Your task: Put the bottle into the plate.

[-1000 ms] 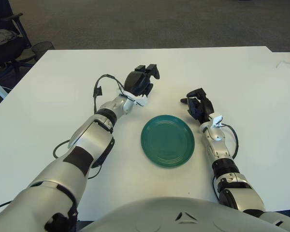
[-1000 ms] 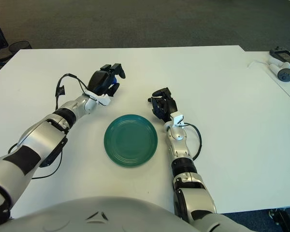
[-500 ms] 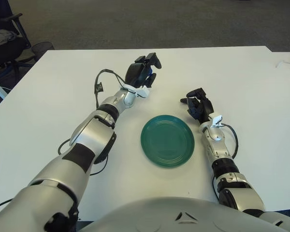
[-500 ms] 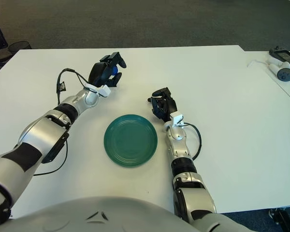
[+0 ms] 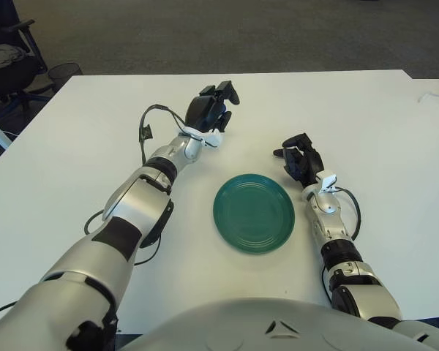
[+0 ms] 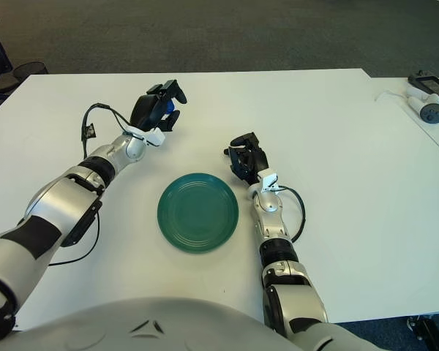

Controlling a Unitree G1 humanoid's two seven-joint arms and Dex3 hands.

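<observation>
Left hand (image 6: 155, 110) is sitting out toward the far-middle part of the white table (image 6: 336, 131), fingers curled tight around a small blue bottle (image 6: 169, 114). Only a sliver of blue is showing between the dark fingers; the rest of the bottle is hidden by the hand. The bottle is lifted off the tabletop.

Green plate (image 6: 197, 212) is lying flat closer to the near edge of the table, roughly centred between the two arms, with nothing on it. The bottle is sitting well apart from the plate, on its far-left side.

Right hand (image 6: 246, 159) is showing just beside the plate's far-right rim, fingers curled in and gripping nothing. Its forearm is running back toward the near edge.

A black cable (image 6: 102, 117) is looping off the left wrist above the table. A small grey and black device (image 6: 429, 96) with a white cord is lying at the far-right corner.
</observation>
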